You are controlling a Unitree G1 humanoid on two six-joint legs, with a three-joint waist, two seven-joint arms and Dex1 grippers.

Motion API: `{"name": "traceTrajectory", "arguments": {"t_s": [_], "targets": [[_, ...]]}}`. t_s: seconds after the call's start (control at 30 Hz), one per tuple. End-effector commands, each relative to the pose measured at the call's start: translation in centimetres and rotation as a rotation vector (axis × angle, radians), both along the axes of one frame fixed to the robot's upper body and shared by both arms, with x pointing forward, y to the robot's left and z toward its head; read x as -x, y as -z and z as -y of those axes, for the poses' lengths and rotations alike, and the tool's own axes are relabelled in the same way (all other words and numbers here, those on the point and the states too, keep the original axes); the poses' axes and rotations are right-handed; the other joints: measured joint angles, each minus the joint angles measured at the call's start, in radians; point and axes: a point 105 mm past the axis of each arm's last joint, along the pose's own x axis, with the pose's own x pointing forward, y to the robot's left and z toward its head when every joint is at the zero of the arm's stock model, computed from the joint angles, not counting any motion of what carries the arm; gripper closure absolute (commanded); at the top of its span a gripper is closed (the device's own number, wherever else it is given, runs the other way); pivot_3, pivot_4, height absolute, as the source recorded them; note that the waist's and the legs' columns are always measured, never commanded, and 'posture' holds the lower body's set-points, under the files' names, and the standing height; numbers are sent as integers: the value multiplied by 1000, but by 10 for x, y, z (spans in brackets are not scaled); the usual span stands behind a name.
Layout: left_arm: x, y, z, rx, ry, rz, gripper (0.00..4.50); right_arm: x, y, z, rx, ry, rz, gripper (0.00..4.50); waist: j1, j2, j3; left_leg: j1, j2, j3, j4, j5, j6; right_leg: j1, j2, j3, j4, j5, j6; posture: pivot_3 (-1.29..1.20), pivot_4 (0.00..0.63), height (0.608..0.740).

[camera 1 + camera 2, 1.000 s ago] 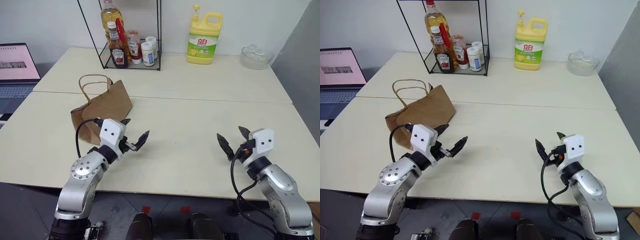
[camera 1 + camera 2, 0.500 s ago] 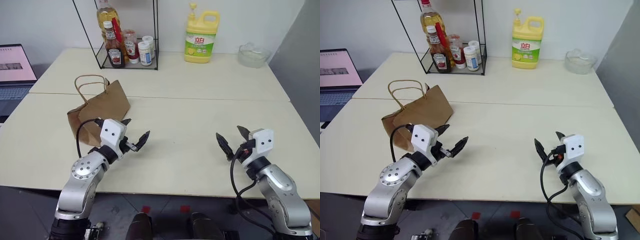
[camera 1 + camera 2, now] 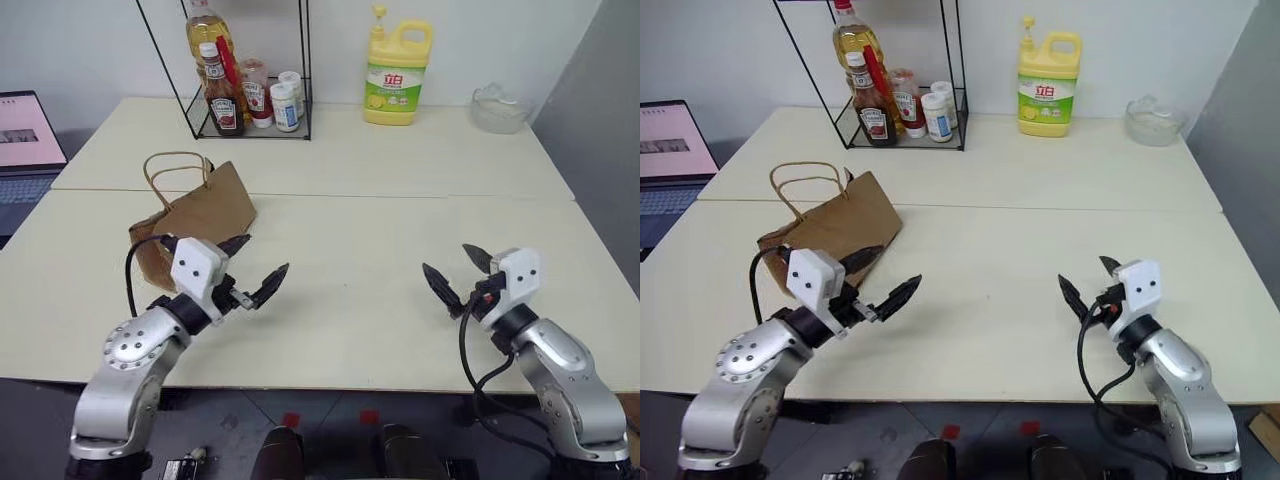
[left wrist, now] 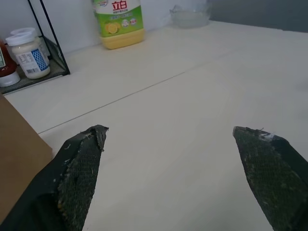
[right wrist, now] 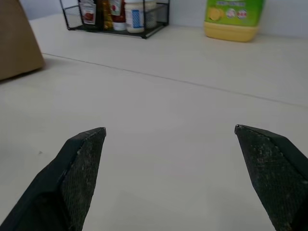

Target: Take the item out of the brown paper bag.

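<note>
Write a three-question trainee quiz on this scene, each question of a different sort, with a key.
1. True or false: the left gripper is shut on the brown paper bag.
2. Multiple choice: the yellow detergent jug stands A) inside the wire rack; B) at the table's far edge, to the right of the rack; C) next to the right gripper.
3. Fill in: the bag's two loop handles point ___.

Key:
1. False: its jaws are open, empty, beside the bag.
2. B.
3. Up. The bag stands upright, and what it holds cannot be seen.
</note>
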Motion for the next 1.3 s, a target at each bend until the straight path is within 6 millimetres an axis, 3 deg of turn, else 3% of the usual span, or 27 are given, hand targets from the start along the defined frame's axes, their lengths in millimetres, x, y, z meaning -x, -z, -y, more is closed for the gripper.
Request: {"name": "traceTrajectory", "arguments": {"t_s": [0.03,0.2,0.3,0.4,0.57,0.73,1.1,1.3], "targets": [[-3,-32,-11,11,-23,108,15,7,-27,-23,9,-165,63,0,0,0,0,0,0,0,0,0,0,0,0,0,0,0,0,0,150,740],[1,-54,-23,45,-165,242,15,16,-42,-40,46,-388,27,0,2,-1,0,0,0,0,0,0,0,1,0,0,-1,0,0,0,150,740],[15,-52,-24,91,-225,240,15,23,-49,-48,92,-527,-4,0,1,-2,1,-1,0,-1,0,0,0,2,0,-1,-2,0,0,0,150,740],[23,-50,-38,100,-288,194,15,25,-60,-53,112,-624,-8,0,0,-2,2,0,1,-1,0,0,1,2,0,-2,-2,0,0,0,150,740],[19,-65,-75,130,-423,141,15,16,-75,-59,110,-679,15,0,0,-5,4,0,3,-4,1,0,1,2,2,-6,-1,0,0,0,150,740],[18,-71,-94,114,-482,103,15,8,-81,-62,126,-702,29,0,1,-9,6,0,3,-5,1,0,0,3,1,-7,-1,0,0,0,150,740],[-24,-98,-108,72,-449,51,15,8,-100,-74,116,-706,75,0,2,-10,12,-1,3,-8,0,0,0,2,1,-11,-1,0,-1,0,150,740],[-44,-107,-103,32,-379,33,15,10,-101,-72,117,-684,77,0,1,-10,14,-2,3,-8,0,0,0,2,1,-12,-1,0,-1,0,150,740]]}}
